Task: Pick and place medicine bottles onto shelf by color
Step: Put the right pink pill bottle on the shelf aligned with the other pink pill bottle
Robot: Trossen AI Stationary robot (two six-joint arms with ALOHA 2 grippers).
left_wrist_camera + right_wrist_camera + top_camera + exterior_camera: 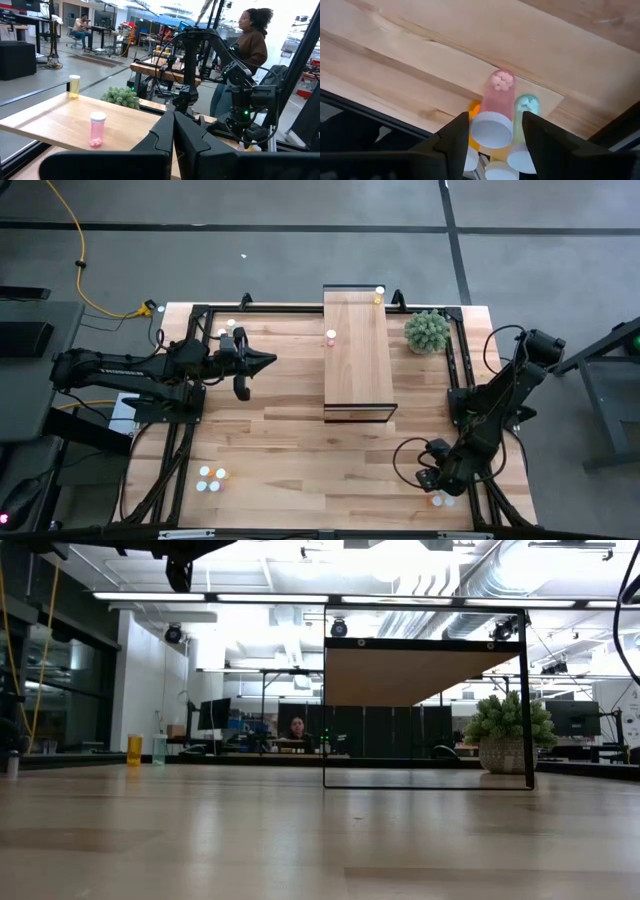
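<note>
A pink medicine bottle [496, 107] stood between the right gripper's [495, 137] two fingers, its white cap nearest the wrist camera and its pink body reaching away toward the tabletop [420, 55]. The fingers sat spread to either side of the cap; whether they already pressed on it could not be told. The gripper probably straddled this one because it was the pick in hand. A pale blue-green bottle [526, 107] and an orange bottle [474, 109] crowded just beside it, with more white caps nearer the camera, so a clean closure looked tight.

In the high view this cluster lay at the table's near right corner, well apart from the shelf [358, 360]. On the shelf stood another pink bottle [331, 337] and, at the far end, a yellow bottle [379, 294], apart as if sorted by colour.

The left gripper [262, 362] waited, fingers closed and empty, left of the shelf.
</note>
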